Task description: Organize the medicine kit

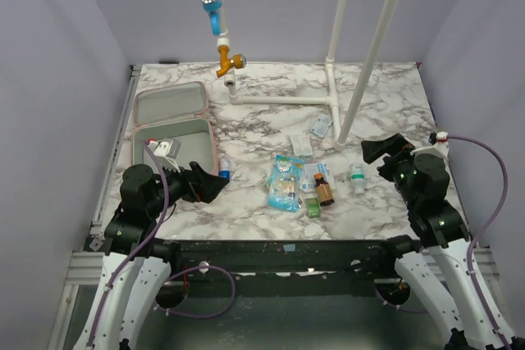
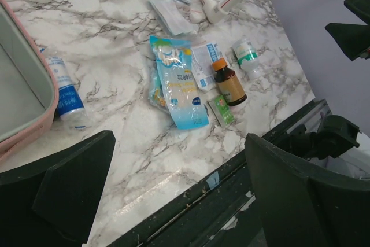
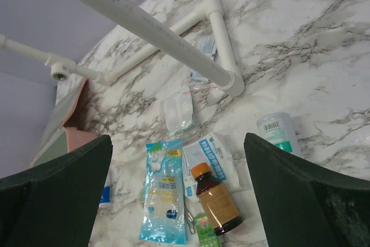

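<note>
The pink medicine kit (image 1: 168, 104) lies open at the table's left, grey lining up. Its pink rim shows in the left wrist view (image 2: 51, 107) and the right wrist view (image 3: 74, 136). My left gripper (image 1: 215, 187) hovers open and empty just right of the kit, near the front edge (image 2: 179, 143). My right gripper (image 1: 377, 153) is open and empty at the right, facing the loose items (image 3: 177, 143). A blue-and-white tube (image 1: 224, 168) lies beside the kit (image 2: 65, 91).
A blue packet (image 1: 285, 182), a brown bottle with orange cap (image 1: 324, 188), a small green box (image 1: 313, 205) and a white green-labelled bottle (image 1: 358, 176) lie mid-table. Clear sachets (image 1: 301, 145) lie behind them. A white pipe frame (image 1: 328, 100) stands at the back.
</note>
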`<state>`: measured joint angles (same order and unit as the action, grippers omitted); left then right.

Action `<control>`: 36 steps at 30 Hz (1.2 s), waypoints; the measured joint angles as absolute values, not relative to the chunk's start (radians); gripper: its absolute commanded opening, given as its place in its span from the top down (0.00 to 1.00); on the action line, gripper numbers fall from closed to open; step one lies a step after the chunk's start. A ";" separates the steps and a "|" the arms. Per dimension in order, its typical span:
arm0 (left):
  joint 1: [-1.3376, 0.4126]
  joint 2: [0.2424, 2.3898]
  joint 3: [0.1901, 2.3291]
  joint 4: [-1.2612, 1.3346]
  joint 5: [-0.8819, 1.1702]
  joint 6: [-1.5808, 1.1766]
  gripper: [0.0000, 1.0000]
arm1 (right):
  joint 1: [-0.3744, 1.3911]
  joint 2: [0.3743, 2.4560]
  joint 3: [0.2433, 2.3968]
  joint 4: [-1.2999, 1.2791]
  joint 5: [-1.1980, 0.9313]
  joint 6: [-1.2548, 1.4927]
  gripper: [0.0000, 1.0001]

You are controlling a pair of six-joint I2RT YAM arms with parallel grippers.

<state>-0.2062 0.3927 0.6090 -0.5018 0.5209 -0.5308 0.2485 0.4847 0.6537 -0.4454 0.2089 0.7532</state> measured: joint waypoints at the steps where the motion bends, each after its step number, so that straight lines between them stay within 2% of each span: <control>1: -0.207 0.397 0.609 -0.509 0.517 -0.530 0.01 | 0.249 0.491 0.654 -0.446 0.205 0.749 0.00; 9: -0.207 0.378 0.608 -0.525 0.472 -0.531 0.02 | 0.249 0.527 0.654 -0.443 0.077 0.639 0.06; 21: -0.207 0.360 0.608 -0.563 0.353 -0.536 0.02 | 0.249 0.782 0.653 -0.443 -0.127 0.559 0.09; 26: -0.207 0.358 0.610 -0.596 0.259 -0.549 0.02 | 0.273 0.862 0.653 -0.444 -0.134 0.551 0.10; 32: -0.207 0.338 0.610 -0.617 0.210 -0.554 0.02 | 0.405 0.942 0.653 -0.443 -0.073 0.553 0.10; 36: -0.207 0.332 0.610 -0.622 0.195 -0.555 0.02 | 0.432 0.964 0.653 -0.443 -0.048 0.556 0.13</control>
